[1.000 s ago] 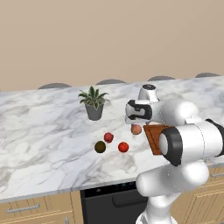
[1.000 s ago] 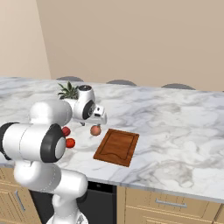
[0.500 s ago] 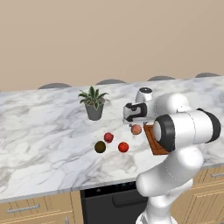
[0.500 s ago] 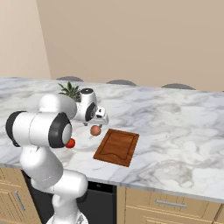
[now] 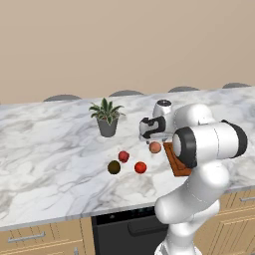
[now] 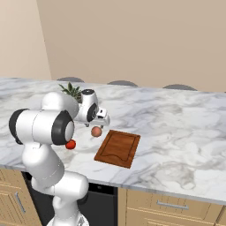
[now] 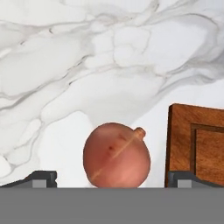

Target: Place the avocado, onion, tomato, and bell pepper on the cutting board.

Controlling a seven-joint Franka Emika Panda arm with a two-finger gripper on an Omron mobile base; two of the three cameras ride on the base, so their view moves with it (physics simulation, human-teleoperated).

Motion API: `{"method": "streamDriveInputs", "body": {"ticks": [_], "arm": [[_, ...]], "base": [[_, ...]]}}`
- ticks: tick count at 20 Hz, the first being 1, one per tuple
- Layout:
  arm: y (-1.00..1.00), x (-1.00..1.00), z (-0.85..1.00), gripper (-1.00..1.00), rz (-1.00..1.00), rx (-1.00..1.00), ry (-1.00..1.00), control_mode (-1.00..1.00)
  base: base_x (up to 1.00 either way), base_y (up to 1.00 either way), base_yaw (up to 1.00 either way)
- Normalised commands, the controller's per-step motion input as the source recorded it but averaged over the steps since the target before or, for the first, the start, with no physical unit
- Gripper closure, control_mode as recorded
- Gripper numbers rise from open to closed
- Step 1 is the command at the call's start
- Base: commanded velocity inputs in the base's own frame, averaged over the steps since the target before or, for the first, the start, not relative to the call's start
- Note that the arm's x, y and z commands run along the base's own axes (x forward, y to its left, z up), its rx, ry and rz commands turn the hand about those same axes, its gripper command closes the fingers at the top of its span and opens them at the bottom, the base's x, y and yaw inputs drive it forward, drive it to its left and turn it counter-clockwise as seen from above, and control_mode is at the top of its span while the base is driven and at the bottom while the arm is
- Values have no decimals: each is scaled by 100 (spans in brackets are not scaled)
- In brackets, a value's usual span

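Two dark fingertips of my gripper [image 7: 112,178] stand wide apart, straddling the pale pinkish-tan onion [image 7: 117,155] on the marble counter [image 7: 87,65], nothing held. Just right lies the reddish-brown wooden cutting board [image 6: 118,147], bare.

- One onion [image 5: 155,147] before my hand [image 5: 148,135].
- One tomato [image 5: 140,167].
- One bell pepper [image 5: 123,156].
- One avocado [image 5: 114,167].
- One cutting board [image 6: 118,147].
- One potted plant [image 5: 106,117].
- One marble tabletop [image 5: 50,149] beneath me.
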Motion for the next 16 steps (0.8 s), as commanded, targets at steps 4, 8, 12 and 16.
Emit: {"method": "streamDriveInputs", "body": {"ticks": [4, 8, 12, 16], "arm": [[0, 0, -18, -100, 0, -1, 2, -100], [0, 2, -20, -100, 0, 0, 1, -100], [0, 4, -19, -100, 0, 0, 0, -100], [0, 9, -17, -100, 0, 0, 0, -100]], "base": [[0, 0, 0], [0, 0, 0], [0, 0, 0], [0, 0, 0]]}}
